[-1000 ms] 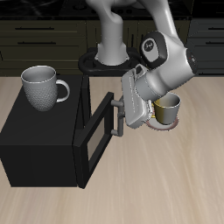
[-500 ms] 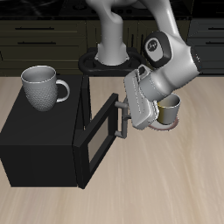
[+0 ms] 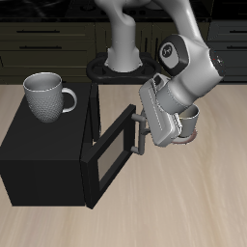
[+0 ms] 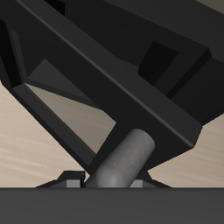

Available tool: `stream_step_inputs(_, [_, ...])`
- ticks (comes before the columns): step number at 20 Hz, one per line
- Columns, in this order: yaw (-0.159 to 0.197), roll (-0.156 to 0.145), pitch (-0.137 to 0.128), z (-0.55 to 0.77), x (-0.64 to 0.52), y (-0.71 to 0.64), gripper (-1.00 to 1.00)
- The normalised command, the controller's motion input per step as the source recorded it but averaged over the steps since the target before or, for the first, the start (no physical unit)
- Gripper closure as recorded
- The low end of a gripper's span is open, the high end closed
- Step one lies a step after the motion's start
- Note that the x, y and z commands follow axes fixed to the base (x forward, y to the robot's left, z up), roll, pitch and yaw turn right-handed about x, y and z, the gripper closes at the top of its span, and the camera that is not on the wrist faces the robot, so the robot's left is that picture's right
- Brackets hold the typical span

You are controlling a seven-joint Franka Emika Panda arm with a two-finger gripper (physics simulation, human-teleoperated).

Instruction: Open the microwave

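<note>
Microwave sits on the table toward the left, door swung partway out, hinged on the edge nearer the table's front, grey bar handle at the free edge. Gripper is at that handle; the wrist view shows the bar running right into the space between the fingers, so it looks pinched around it, though the fingertips themselves are mostly out of frame and actual contact is a guess. Risks, as I judge them: the door moves on an arc, so a straight pull could slide the bar out of the grip or twist the wrist against it; the arm body is close to a yellowish mug behind it and could knock it; a hard tug could shift the whole microwave and tip the grey mug on top. Exterior view gives door angle and both mugs; wrist view shows neither, only handle, door edge and tabletop close up.
</note>
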Motion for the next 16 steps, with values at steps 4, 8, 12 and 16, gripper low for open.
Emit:
stream_step_inputs(4, [0.053, 0.165, 0.073, -0.04, 0.03, 0.28, -1.00])
stream_step_inputs(8, [0.045, -0.058, 0.043, -0.13, -0.15, -0.21, -1.00])
stream_step_inputs(12, [0.071, 0.011, 0.107, -0.20, -0.05, -0.04, -1.00])
stream_step_inputs(16, [0.100, 0.032, 0.032, -0.04, -0.14, 0.16, -1.00])
